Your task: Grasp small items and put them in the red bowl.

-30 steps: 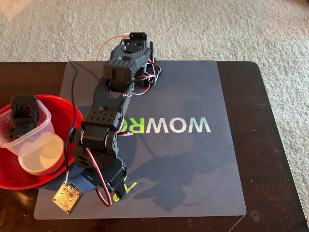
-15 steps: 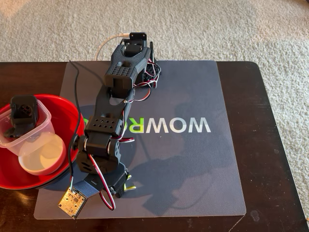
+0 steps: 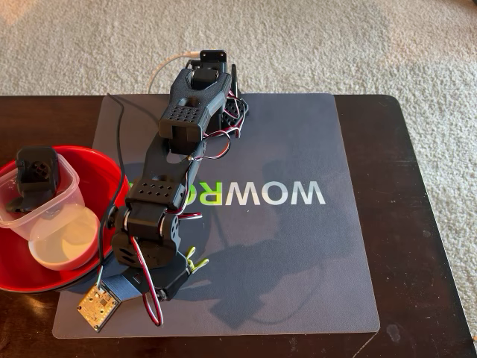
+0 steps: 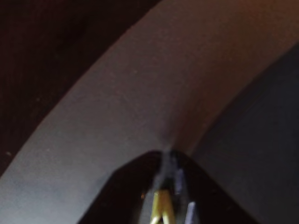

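Note:
In the fixed view my black arm folds down over the mat's front left. Its gripper (image 3: 186, 269) is shut on a tiny yellow clip (image 3: 195, 261), just right of the red bowl (image 3: 22, 280). The wrist view shows the clip (image 4: 161, 207) pinched between the dark fingertips of the gripper (image 4: 168, 161), above the grey mat. The bowl holds a clear square container (image 3: 65, 195) with a black boxy part (image 3: 36, 170) standing in it. A small white bowl (image 3: 63, 242) also rests inside, under the container.
A grey mat (image 3: 313, 253) printed with WOWRO lettering covers the dark wooden table (image 3: 428, 224). A small circuit board (image 3: 97, 304) hangs off the wrist near the mat's front left corner. Wires loop along the arm. Beige carpet lies beyond the table.
The gripper with the yellow clip has swung left toward the red bowl and the clip now sits higher. The wrist's circuit board has moved left as well.

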### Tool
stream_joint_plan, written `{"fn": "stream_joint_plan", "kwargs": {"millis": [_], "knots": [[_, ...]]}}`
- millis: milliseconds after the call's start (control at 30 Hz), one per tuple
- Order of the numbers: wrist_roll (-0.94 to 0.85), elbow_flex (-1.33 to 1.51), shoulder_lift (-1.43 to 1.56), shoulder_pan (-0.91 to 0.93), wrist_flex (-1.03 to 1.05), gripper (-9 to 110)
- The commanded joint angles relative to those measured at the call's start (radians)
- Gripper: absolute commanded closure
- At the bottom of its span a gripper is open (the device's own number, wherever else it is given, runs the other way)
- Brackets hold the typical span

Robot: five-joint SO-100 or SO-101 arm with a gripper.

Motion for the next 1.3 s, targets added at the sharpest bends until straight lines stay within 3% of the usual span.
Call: {"fn": "stream_joint_plan", "kwargs": {"millis": [0, 67, 533, 800, 1267], "knots": [[-0.006, 0.005, 0.041, 0.061, 0.009, 80], [-0.017, 0.012, 0.043, 0.064, 0.009, 75], [-0.061, 0.255, 0.204, 0.028, 0.011, 77], [-0.015, 0.520, 0.520, -0.037, 0.011, 78], [-0.054, 0.408, 0.209, -0.063, 0.002, 82]]}}
